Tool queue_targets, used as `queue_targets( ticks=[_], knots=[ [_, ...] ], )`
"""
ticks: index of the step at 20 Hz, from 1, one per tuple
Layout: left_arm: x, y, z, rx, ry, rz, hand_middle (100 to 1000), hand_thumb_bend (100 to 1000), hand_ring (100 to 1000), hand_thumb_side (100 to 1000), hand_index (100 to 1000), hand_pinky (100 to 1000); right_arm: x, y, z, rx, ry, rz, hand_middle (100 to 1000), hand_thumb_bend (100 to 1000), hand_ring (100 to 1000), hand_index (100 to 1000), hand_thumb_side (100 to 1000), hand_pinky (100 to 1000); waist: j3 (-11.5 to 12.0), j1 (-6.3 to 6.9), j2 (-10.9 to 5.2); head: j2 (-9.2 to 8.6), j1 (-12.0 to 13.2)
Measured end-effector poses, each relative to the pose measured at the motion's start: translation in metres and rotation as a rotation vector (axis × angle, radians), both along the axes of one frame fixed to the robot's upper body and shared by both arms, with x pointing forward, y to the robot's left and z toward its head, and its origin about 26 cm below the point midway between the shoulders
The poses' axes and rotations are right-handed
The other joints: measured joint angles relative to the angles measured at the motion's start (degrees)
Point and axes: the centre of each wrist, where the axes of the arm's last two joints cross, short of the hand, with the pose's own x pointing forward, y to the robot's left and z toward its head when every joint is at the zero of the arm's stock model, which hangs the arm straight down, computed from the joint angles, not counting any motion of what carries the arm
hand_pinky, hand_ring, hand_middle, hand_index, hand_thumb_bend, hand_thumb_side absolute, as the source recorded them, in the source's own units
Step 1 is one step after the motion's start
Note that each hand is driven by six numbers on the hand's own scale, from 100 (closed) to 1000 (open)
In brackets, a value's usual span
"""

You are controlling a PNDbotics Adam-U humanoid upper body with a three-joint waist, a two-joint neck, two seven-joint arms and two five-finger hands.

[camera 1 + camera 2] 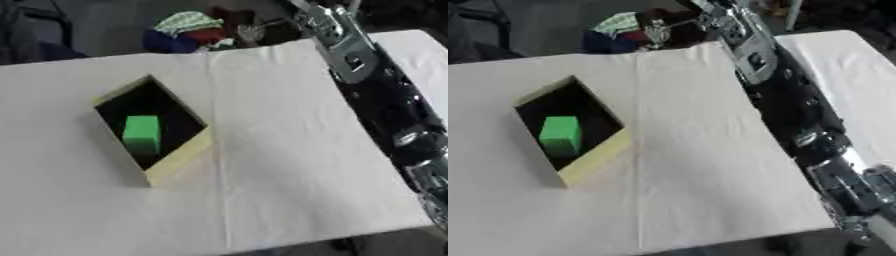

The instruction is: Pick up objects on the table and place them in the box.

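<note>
One box [179, 159], one green block [142, 133], on white-covered bench [289, 165]. Block lay inside box, on dark floor, toward near end. Block was a cube, with no long axis. Right arm [794, 107] stretched along bench's right edge to far side. Right hand [656, 31] beyond far edge, well apart from box; finger state unclear. Left hand unseen.

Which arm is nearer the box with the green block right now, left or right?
Right, by default. The right arm runs along the table's right side toward the far edge, well clear of the box holding the green block. No left arm shows in either view, and neither hand can be made out.
</note>
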Motion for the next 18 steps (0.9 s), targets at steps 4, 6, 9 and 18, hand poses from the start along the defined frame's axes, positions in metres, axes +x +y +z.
queue_targets(
  ticks=[4, 6, 9, 18],
  knots=[
    [-0.001, 0.000, -0.003, 0.002, 0.015, -0.004, 732, 208, 703, 597, 814, 652, -0.002, -0.003, 0.000, 0.043, 0.008, -0.010, 720, 100, 850, 878, 182, 668, -2.0, 0.45, -0.16, 0.03, 0.8],
    [-0.002, 0.000, -0.005, 0.002, 0.021, -0.004, 732, 208, 703, 598, 813, 652, -0.003, -0.004, 0.001, 0.064, 0.011, -0.017, 716, 100, 850, 876, 184, 664, -3.1, 0.53, -0.33, 0.09, 1.2],
    [-0.002, 0.000, -0.007, 0.003, 0.030, -0.003, 732, 207, 703, 600, 813, 652, -0.004, -0.007, -0.001, 0.093, 0.020, -0.026, 710, 100, 848, 873, 186, 660, -4.5, 0.56, -0.35, 0.43, 1.9],
    [-0.002, 0.000, -0.011, 0.005, 0.047, -0.007, 732, 197, 698, 610, 812, 652, -0.005, -0.016, -0.005, 0.150, 0.037, -0.061, 692, 100, 848, 864, 195, 652, -6.9, 0.52, -0.38, 1.02, 3.6]
  ],
)
